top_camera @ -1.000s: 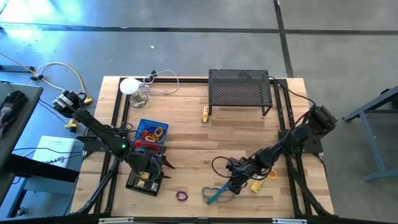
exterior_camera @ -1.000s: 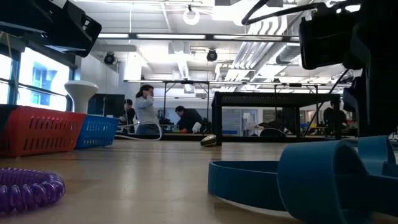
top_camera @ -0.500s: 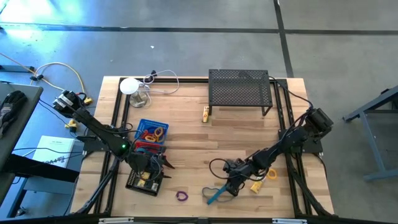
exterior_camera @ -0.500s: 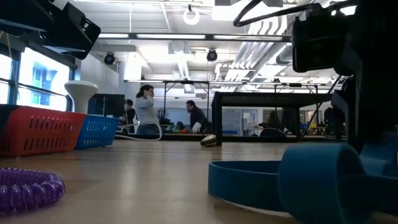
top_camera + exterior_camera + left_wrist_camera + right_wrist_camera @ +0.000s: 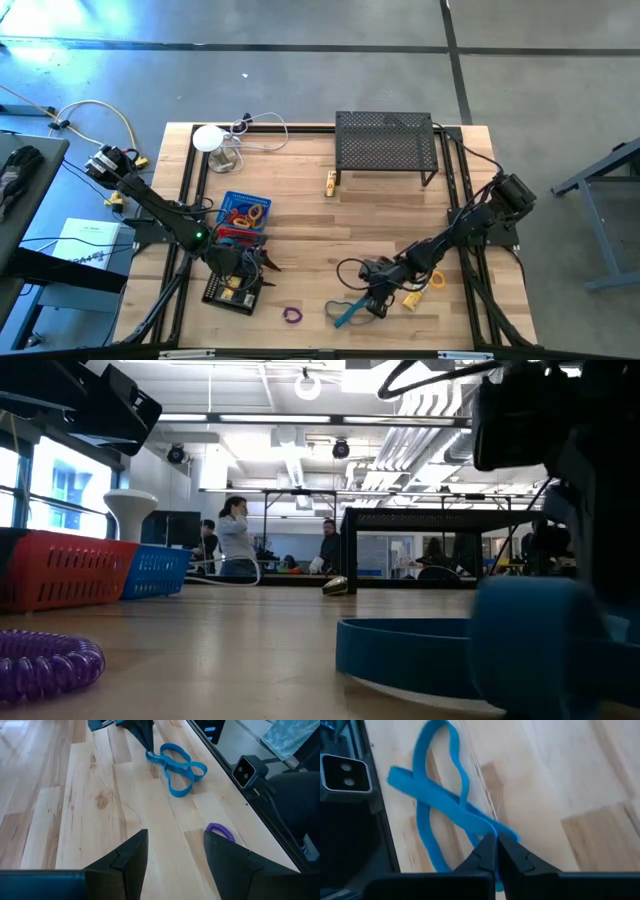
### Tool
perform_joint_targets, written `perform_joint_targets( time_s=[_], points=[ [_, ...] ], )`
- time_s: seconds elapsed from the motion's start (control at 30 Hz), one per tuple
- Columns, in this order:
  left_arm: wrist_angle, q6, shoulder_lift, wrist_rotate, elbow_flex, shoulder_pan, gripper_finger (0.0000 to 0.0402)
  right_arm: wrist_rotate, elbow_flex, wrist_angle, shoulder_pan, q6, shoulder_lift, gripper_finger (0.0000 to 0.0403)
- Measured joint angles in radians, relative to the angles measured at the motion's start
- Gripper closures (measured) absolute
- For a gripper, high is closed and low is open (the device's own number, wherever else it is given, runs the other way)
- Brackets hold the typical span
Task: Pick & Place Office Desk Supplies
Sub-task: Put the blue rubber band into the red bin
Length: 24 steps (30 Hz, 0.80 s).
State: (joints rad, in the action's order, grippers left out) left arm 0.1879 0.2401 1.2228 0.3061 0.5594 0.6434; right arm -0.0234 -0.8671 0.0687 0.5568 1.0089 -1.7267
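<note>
Pinching the blue elastic loop (image 5: 442,805) tight, the right gripper (image 5: 496,851) sits at the loop's end nearest it. The loop lies flat near the table's (image 5: 330,230) front edge, stretching away from the fingers. The left gripper (image 5: 172,852) waits open, farther off.

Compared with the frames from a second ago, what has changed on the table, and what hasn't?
The right gripper came down slightly toward the table's front edge and closed its fingers on the blue elastic loop, which lies on the wood. The left gripper stayed open over the black tray. The purple ring, baskets and mesh shelf did not move.
</note>
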Motion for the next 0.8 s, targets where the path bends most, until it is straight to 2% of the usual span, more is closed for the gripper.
perform_joint_targets(
  time_s=[0.17,0.27,0.43,0.73,0.8],
  points=[
    [0.000,0.000,0.000,0.008,0.000,0.000,0.0217,0.077,-0.065,-0.007,0.002,-0.131,0.000,0.0399],
    [0.009,-0.007,0.000,0.063,0.000,-0.007,0.0217,0.159,-0.116,-0.036,0.002,-0.262,0.000,0.0399],
    [0.037,-0.004,0.000,0.144,0.000,-0.027,0.0217,0.294,-0.168,-0.168,0.002,-0.511,0.000,0.0399],
    [0.174,-0.004,0.000,0.164,0.000,-0.099,0.0217,0.514,-0.181,-0.432,0.000,-0.858,0.000,0.0399],
    [0.192,-0.005,0.000,0.164,0.000,-0.114,0.0217,0.601,-0.181,-0.485,0.001,-0.906,0.000,0.0399]
  ],
)
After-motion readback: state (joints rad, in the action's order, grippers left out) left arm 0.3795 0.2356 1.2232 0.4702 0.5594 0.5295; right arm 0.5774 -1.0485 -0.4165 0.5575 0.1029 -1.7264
